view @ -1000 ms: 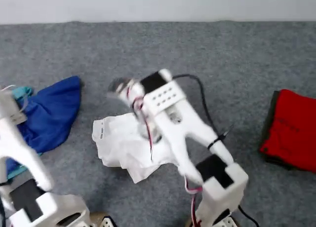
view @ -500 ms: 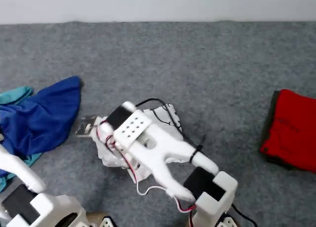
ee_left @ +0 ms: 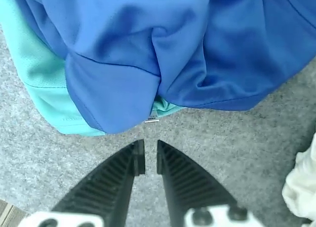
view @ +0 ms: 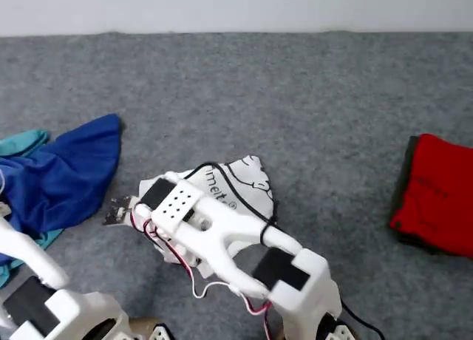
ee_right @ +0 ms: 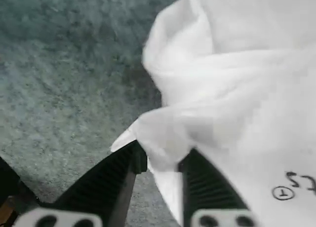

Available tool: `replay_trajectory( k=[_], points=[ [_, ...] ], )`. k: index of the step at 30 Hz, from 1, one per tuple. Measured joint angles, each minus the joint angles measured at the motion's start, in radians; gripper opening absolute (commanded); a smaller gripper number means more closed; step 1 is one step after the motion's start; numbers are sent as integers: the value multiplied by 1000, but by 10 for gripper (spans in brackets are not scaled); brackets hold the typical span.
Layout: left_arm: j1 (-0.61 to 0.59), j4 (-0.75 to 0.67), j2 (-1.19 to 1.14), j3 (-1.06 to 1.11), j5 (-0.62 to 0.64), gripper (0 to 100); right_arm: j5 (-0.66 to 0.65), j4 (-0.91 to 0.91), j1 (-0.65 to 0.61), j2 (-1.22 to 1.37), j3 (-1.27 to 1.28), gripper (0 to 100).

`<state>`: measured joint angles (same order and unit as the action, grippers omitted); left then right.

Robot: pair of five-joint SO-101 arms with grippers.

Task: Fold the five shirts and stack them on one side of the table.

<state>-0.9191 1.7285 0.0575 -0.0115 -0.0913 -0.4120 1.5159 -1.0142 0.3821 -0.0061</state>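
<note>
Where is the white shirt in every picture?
High view: white shirt in the middle of the table, under the right arm.
Left wrist view: a small piece, across bare table from the blue shirt.
Right wrist view: close up, in the right gripper.
Shared landmark: the grey table.

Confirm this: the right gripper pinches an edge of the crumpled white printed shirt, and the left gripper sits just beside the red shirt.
Not quite. The left gripper sits just beside the crumpled blue shirt, as the left wrist view shows; the folded red shirt lies far off across the table. The right gripper does pinch an edge of the crumpled white printed shirt.
</note>
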Motion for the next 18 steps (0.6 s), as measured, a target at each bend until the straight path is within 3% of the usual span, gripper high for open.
replay_trajectory(
  k=[8,18],
  points=[
    [0,0,3,3,0,55,-34,8,46,-37,0,11],
    [0,0,3,3,0,55,-121,176,78,-114,0,11]
  ],
)
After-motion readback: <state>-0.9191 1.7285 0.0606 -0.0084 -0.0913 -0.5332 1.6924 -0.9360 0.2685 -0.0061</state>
